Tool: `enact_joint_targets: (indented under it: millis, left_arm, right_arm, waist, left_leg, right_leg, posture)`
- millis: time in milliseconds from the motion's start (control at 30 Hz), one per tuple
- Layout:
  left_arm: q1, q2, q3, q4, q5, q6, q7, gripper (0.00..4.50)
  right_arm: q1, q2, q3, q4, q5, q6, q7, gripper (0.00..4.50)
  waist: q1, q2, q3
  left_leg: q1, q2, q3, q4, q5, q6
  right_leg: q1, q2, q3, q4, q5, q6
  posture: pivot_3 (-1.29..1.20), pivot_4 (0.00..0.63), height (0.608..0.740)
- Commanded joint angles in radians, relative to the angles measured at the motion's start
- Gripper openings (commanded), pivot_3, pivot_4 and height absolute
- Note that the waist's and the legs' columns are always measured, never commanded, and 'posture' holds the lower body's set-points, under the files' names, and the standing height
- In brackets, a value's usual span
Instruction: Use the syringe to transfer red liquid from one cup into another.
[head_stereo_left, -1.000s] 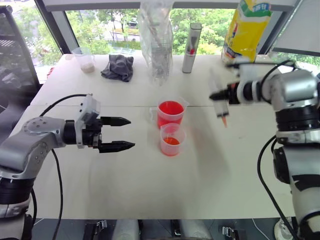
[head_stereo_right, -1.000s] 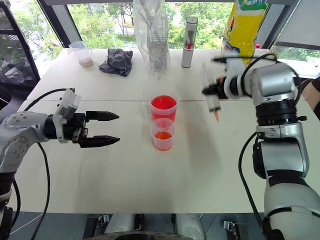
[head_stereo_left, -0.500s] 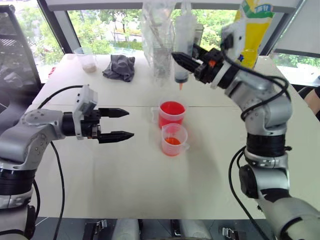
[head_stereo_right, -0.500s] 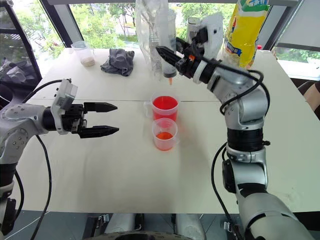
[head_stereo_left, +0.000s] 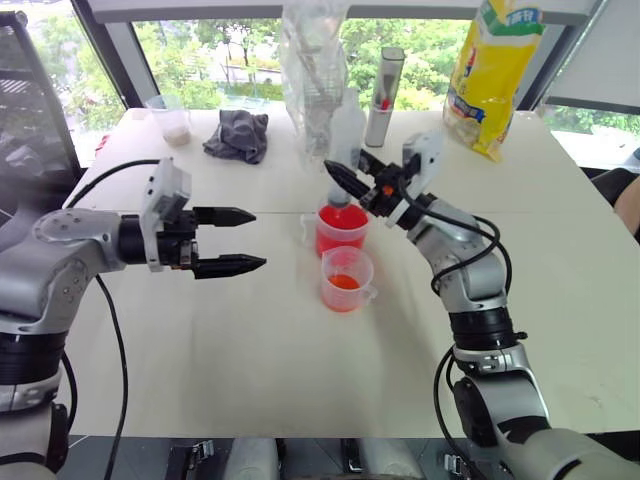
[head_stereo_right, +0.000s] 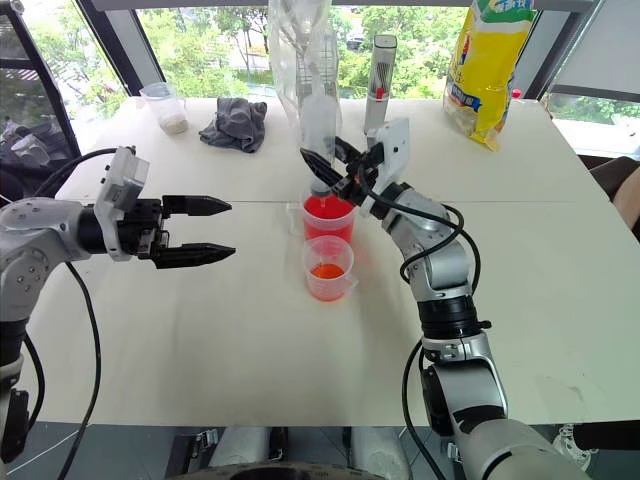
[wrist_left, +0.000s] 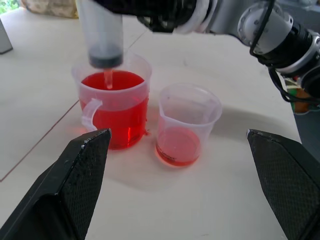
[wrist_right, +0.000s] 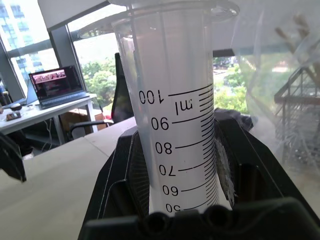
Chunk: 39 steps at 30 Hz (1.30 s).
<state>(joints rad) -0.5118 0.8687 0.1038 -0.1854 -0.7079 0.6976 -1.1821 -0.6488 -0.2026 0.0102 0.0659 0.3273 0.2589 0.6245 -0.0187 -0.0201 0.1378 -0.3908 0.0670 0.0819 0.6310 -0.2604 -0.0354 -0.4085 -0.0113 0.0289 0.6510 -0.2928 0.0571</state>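
Currently, right fingers: clamped on the syringe (wrist_left: 100, 30) barrel, right gripper (head_stereo_left: 352, 186) just above the large cup (head_stereo_left: 341, 229).
Syringe: upright over the large cup, tip (wrist_left: 108, 80) at the red liquid (wrist_left: 112, 82).
Left fingers: spread wide, holding nothing; left gripper (head_stereo_left: 228, 240) well left of the large cup.
Small cup (head_stereo_left: 346, 279): just in front of the large cup, little liquid inside.
Advice: keep the barrel vertical and tip submerged before drawing the plunger; avoid nudging the rim.
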Motion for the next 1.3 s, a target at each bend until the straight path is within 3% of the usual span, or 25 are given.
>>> enact_joint_targets:
  millis: [33,533,1200,1300]
  left_arm:
    - [-0.065,-0.022,0.016,0.016,-0.008,-0.007,0.024,4.50]
    - [-0.417,-0.307,-0.080,0.238,0.065,-0.079,0.103,4.50]
    - [-0.545,-0.446,-0.149,0.432,0.172,-0.163,0.039,4.50]
    - [-0.561,-0.465,-0.157,0.461,0.190,-0.176,0.031,3.68]
  right_arm:
    - [-0.001,0.007,0.002,-0.011,-0.001,-0.037,0.004,1.42]
    - [0.007,-0.006,0.016,0.022,-0.019,-0.075,0.003,1.42]
    - [0.014,-0.006,0.027,0.008,-0.031,-0.072,0.010,1.42]
    - [0.016,-0.007,0.031,0.006,-0.034,-0.075,0.012,1.42]
  waist:
    - [0.001,0.000,0.000]
    - [-0.002,0.000,0.000]
    - [0.001,0.000,0.000]
    - [0.000,0.000,0.000]
  left_leg:
    - [0.000,0.000,0.000,0.000,0.000,0.000]
    - [0.000,0.000,0.000,0.001,0.000,-0.001]
    - [0.000,0.000,0.000,0.001,0.000,-0.001]
    - [0.000,0.000,0.000,0.001,0.000,-0.001]
  right_leg:
    - [0.000,0.000,0.000,0.000,0.000,0.000]
    - [0.001,0.001,0.000,0.000,0.000,0.000]
    - [0.001,0.001,0.000,0.000,0.000,0.000]
    - [0.001,0.001,0.000,0.000,0.000,0.000]
  posture:
    - [0.00,0.150,0.740]
    - [0.00,0.150,0.740]
    - [0.00,0.150,0.740]
    - [0.00,0.150,0.740]
